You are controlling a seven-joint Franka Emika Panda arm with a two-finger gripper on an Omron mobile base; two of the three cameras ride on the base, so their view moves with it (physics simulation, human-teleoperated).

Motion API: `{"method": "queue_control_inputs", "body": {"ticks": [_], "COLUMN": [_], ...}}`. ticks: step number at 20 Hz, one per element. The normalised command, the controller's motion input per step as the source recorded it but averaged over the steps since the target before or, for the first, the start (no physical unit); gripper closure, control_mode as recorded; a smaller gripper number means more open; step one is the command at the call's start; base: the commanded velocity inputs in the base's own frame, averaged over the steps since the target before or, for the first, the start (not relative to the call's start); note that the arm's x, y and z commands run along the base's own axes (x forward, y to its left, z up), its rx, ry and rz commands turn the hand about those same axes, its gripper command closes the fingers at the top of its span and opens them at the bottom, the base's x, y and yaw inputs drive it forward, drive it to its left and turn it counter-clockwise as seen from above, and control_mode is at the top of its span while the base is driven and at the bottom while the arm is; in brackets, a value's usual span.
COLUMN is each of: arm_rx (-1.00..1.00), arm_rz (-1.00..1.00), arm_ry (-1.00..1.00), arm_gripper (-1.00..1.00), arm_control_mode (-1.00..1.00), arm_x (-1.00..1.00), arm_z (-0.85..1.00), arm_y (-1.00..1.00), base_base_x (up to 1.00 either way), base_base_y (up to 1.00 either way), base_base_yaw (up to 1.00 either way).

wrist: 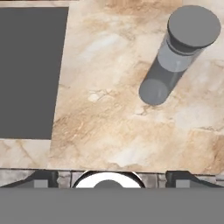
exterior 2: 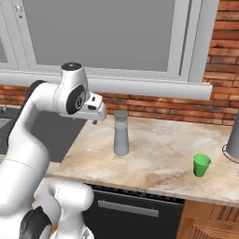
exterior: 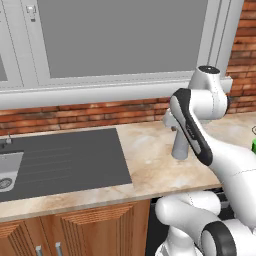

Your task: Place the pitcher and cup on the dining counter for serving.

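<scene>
Brick-backed wall counter (exterior 2: 158,154) under the window: I hover my gripper (exterior 2: 95,117) high, jaws spread wide and empty, just left of the upright pitcher (exterior 2: 121,133); cup (exterior 2: 201,165) waits apart.

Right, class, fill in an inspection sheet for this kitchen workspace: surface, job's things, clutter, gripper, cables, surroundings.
Surface: beige marbled wall counter with a dark grey draining board and a sink at its left end.
Job's things: grey pitcher upright mid-counter; green cup upright to its right, near the front edge, apart from it.
Clutter: a dark grey object at the right edge, cut off, cannot identify.
Gripper: gripper open, above the counter left of the pitcher, holding nothing.
Cables: nothing seen.
Surroundings: brick backsplash, window, wooden cabinets below.
</scene>
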Motion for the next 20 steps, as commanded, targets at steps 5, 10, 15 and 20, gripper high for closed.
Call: {"method": "queue_control_inputs", "body": {"ticks": [5, 10, 15, 20], "arm_rx": [0.0, 0.01, 0.01, 0.0], "arm_rz": [-0.11, -0.08, -0.08, -0.07], "arm_ry": [0.0, 0.06, 0.2, 0.14], "arm_gripper": [-1.0, -1.0, -1.0, -1.0], "arm_control_mode": [-1.0, -1.0, -1.0, -1.0], "arm_x": [-0.01, 0.17, 0.29, 0.36], "arm_z": [-0.08, 0.0, 0.0, -0.07], "arm_y": [-0.46, -0.28, -0.26, -0.19], "base_base_x": [0.0, 0.0, 0.0, 0.0], "base_base_y": [0.0, 0.0, 0.0, 0.0], "base_base_yaw": [0.0, 0.0, 0.0, 0.0]}}
